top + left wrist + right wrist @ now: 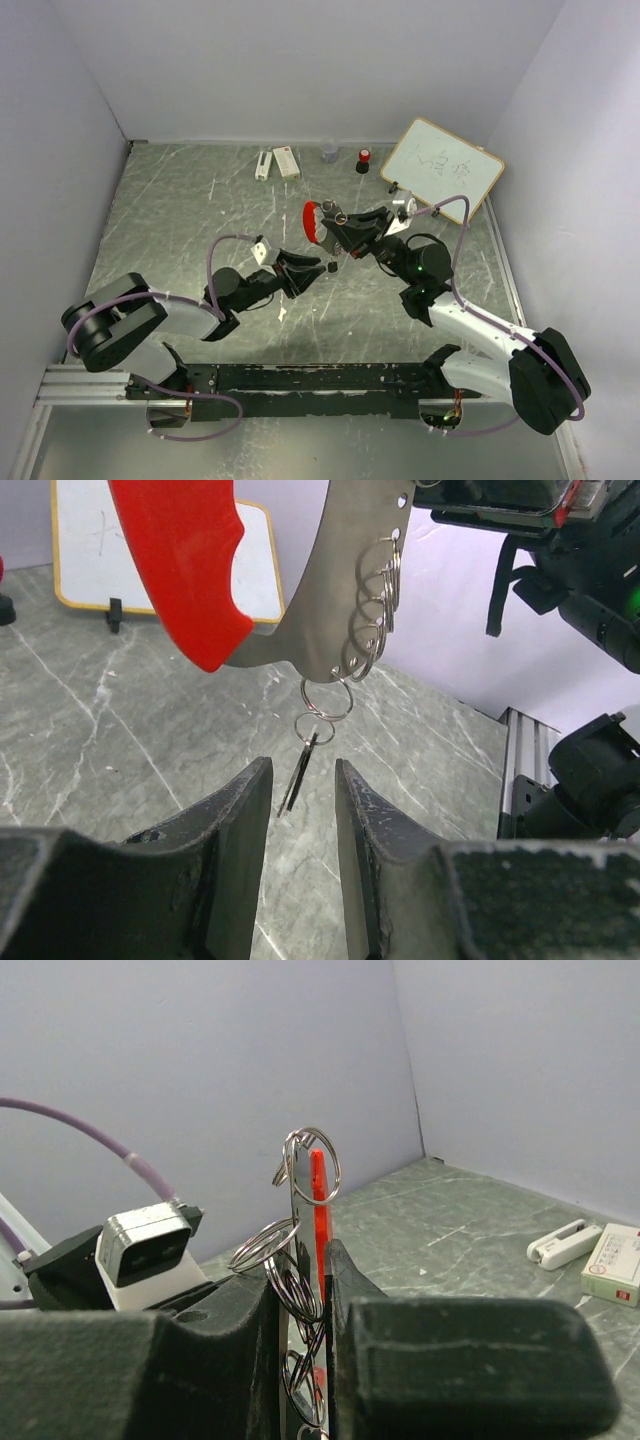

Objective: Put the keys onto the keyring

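Top view: my right hand (337,222) holds the keyring (312,220) above the desk (180,220). My left hand (316,268) waits just on the near side of the keyring.

Left wrist view: one key (298,772) hangs from the keyring's lowest ring (325,695). It sits just beyond the left hand's parted fingers (240,830) and appears to touch neither. The key hangs freely, so an off-centre closure could knock it aside.

Right wrist view: the right hand is clamped on the keyring's grey piece (300,1195). A pull on the key could twist this thin piece in that grip.
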`<state>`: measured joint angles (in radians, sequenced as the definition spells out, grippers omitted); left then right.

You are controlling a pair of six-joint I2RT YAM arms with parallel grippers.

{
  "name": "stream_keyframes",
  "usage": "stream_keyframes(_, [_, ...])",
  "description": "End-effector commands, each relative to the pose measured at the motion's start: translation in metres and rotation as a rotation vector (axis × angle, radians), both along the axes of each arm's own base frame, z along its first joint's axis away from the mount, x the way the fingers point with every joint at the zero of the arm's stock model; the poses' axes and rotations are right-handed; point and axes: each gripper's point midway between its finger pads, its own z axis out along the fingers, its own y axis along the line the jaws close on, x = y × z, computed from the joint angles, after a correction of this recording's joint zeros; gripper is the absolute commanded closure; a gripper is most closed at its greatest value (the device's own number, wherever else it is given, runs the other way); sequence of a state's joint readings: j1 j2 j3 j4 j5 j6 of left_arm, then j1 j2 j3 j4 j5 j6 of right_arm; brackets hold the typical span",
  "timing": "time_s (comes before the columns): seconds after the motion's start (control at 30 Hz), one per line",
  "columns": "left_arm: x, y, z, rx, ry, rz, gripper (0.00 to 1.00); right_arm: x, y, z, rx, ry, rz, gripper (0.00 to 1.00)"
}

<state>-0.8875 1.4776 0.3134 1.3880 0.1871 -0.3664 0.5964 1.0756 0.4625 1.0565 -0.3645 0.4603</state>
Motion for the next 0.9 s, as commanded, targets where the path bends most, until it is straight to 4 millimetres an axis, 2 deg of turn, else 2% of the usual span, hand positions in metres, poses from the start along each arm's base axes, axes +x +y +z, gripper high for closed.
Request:
stream_keyframes(0.0, [0.008, 0.002, 0.029, -0.063, -0.101, 0.068, 0.57, 0.003, -0.001, 0.018, 0.04, 0.001, -0.01, 1.0])
stream_keyframes(0.17, [0.01, 0.009, 0.031, -0.088, -0.09, 0.096, 0.57, 0.006, -0.001, 0.016, 0.048, 0.04, -0.014, 1.0])
stream_keyframes(0.3, [0.008, 0.015, 0.029, -0.107, -0.082, 0.11, 0.57, 0.017, -0.006, 0.011, 0.089, 0.142, -0.055, 1.0])
stream_keyframes(0.47, [0.005, 0.026, 0.026, -0.108, -0.088, 0.133, 0.56, 0.031, -0.017, 0.007, 0.192, 0.29, -0.127, 1.0])
stream_keyframes(0.63, [0.004, 0.034, 0.025, -0.087, -0.096, 0.161, 0.56, 0.037, -0.028, 0.008, 0.312, 0.401, -0.159, 1.0])
stream_keyframes(0.87, [0.003, 0.041, 0.022, -0.045, -0.111, 0.183, 0.56, 0.041, -0.039, 0.009, 0.423, 0.476, -0.183, 1.0])
